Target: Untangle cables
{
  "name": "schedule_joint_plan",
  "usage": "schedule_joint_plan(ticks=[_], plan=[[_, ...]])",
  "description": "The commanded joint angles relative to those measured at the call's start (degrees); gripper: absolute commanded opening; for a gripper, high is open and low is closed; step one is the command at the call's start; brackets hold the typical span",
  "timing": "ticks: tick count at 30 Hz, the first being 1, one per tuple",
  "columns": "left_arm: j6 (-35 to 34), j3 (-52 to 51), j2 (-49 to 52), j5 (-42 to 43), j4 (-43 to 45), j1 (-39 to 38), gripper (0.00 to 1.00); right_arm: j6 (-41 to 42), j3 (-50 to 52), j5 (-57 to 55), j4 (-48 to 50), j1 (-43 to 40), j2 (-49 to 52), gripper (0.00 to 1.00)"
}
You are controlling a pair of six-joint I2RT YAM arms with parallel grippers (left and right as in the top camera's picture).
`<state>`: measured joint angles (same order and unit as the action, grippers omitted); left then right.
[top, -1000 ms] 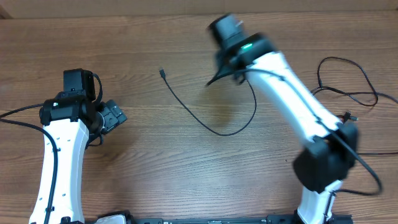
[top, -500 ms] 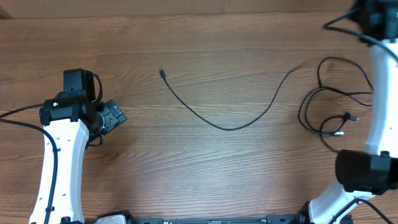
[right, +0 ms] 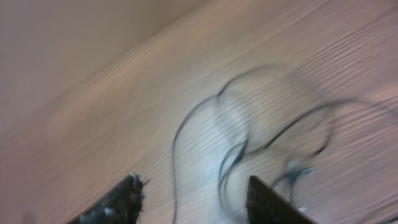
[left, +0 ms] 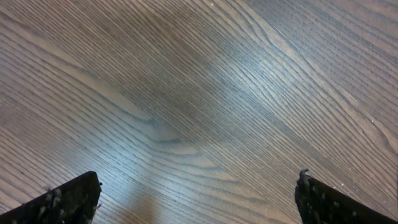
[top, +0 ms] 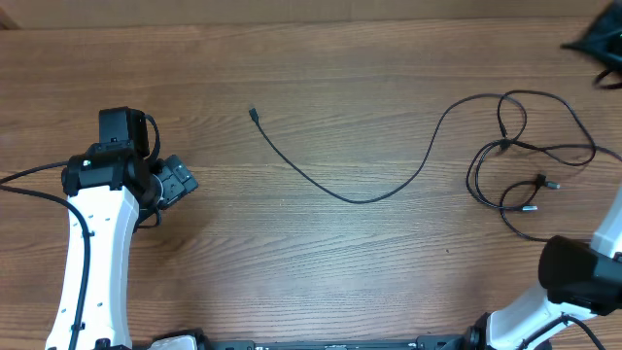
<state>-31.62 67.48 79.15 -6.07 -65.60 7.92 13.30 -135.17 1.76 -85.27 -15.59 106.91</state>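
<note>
1. The left tool (left: pixel 198 202) is shown with its fingers (left: pixel 65 199) set wide apart; nothing is held between them, and only the bare wood grain of the counter (left: pixel 205 93) is seen beneath
2. In the overhead view the left tool (top: pixel 177 183) is located at the left side of the counter, well apart from every cable
3. The right tool (right: pixel 194 199) is shown with its fingers (right: pixel 118 202) apart and nothing clamped; this view is blurred
4. In the overhead view only a dark part of the right tool (top: pixel 598 41) is caught, at the top right corner
5. The cables (top: pixel 525 156) are found as a loose tangle of thin black loops lying on the counter near its right edge, below that tool
6. Two small plugs (top: pixel 549 182) are seen within the tangle, one just beside the other
7. One long strand (top: pixel 360 199) is led out of the tangle leftward in a shallow sag to the middle of the counter, where its end plug (top: pixel 254 114) lies free
</note>
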Motion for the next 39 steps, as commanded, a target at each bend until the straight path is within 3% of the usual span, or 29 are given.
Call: schedule_joint_plan(ticks=[1,2,10,22,30,36,39], plan=[[-0.22,0.87,0.02,0.11,0.2,0.35,1.0,-0.5,1.38,12.5,-3.74,5.16,-0.11,0.67],[1.55,0.87,0.02,0.7,0.79,0.35,1.0,-2.84,2.91,12.52,-5.11,8.61,-0.11,0.73],[7.5,0.87,0.02,2.49,1.53,0.31,0.99,-18.29,14.6,12.46,5.49,24.63,-0.07,0.85],[7.67,0.87,0.02,2.51,1.53,0.31,1.0,-23.26,38.51,8.66,36.7,42.38,-0.04,0.95],[7.67,0.87,0.02,2.54,1.51,0.31,1.0,-24.09,49.31,8.39,44.87,48.48,1.25,0.93],[7.65,0.87,0.02,2.56,1.53,0.31,1.0,-24.04,53.37,8.39,48.41,51.1,4.44,0.77],[7.65,0.87,0.02,2.6,1.51,0.31,1.0,-24.06,53.9,8.35,50.64,52.39,6.29,0.77]])
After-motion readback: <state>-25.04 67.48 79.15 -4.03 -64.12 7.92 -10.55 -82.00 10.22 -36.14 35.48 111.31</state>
